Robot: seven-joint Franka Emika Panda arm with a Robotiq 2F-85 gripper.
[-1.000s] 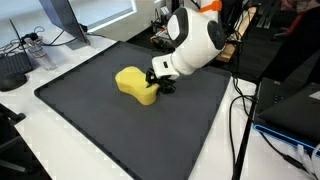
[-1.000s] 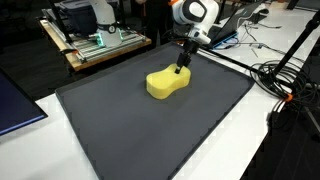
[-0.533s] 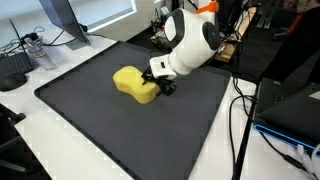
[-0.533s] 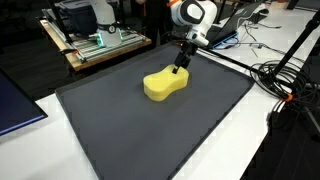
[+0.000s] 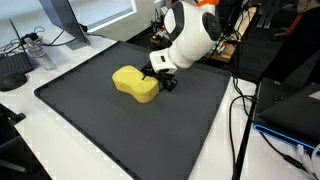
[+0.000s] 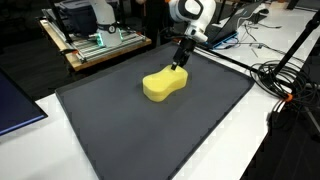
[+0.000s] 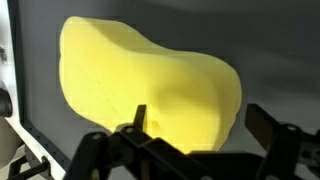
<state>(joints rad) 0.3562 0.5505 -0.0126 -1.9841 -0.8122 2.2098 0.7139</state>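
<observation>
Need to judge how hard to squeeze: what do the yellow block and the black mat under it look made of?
Yellow block: probably soft foam or sponge; matte, rounded edges, no shine. Black mat: likely rubber or foam sheet; flat, dull, uniform, though fabric can't be excluded.

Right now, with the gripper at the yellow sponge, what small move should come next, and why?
Probably lift the gripper straight up. In the wrist view its jaws stand open, close over one end of the yellow sponge, which lies flat on the dark mat. A sideways move might push the sponge.
</observation>
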